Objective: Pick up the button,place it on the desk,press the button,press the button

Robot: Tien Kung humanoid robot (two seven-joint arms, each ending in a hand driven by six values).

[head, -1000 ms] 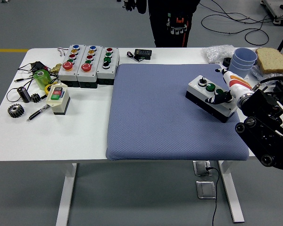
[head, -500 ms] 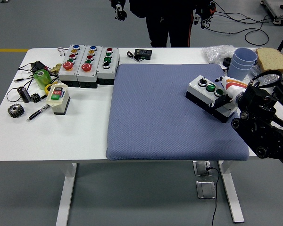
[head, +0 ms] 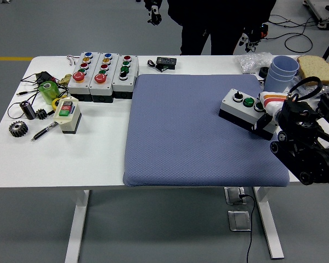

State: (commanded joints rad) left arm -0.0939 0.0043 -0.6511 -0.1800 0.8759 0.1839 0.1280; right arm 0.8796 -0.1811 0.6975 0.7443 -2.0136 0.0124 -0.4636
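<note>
The grey button box (head: pixel 240 108) with a black knob and green buttons lies on the blue mat (head: pixel 181 131) near its right edge. My right hand (head: pixel 263 121), white with an orange stripe, comes in from the right and closes on the box's right end. The hand hides part of that end of the box. The left arm is out of view.
Three button boxes (head: pixel 102 74) stand at the back left, with a small switch box (head: pixel 67 115), gears, a pen and cables around them. Blue cups (head: pixel 281 71), bread (head: pixel 317 68) and a black device (head: pixel 165 63) lie at the back. A person stands at the far side.
My right hand has lowered and closed further at the box's right end. The box has shifted slightly right and back. The person at the far side has moved right.
</note>
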